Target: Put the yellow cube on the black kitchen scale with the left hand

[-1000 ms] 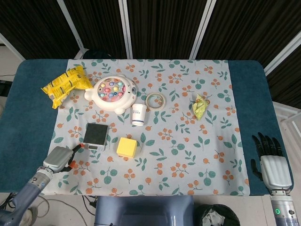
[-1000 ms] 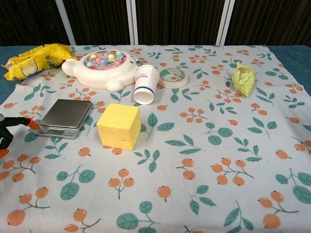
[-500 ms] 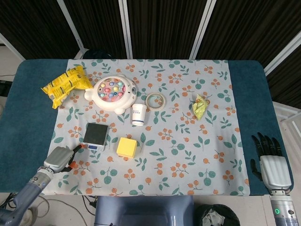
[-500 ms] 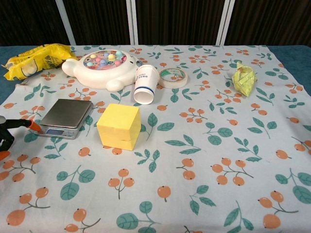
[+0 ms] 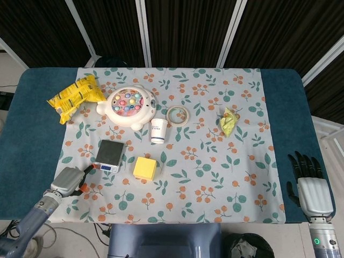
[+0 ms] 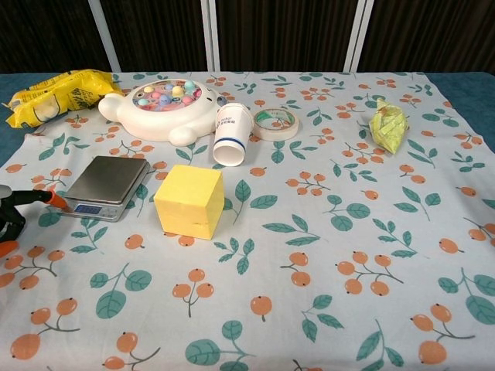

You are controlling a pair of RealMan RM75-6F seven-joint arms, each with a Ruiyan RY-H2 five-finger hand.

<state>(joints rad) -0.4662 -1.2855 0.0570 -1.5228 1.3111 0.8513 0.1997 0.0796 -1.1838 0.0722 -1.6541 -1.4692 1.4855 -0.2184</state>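
From the head view, your left hand [image 5: 69,180] sits at the near left edge of the tabletop [image 5: 24,134], fingers loosely parted and holding nothing, one fingertip touching the near left corner of the black kitchen scale [image 5: 109,155]. The yellow cube [image 5: 145,168] rests on the floral cloth [image 5: 215,161] just right of the scale, apart from it. Your right hand [image 5: 309,183] lies at the far right edge, fingers spread, empty.

From the chest view, only the front of your left hand [image 6: 31,202], with two orange fingertips, shows at the left border, beside the scale [image 6: 107,185]. The cube [image 6: 190,201] stands near the scale's right side, in front of a paper cup [image 6: 233,134].
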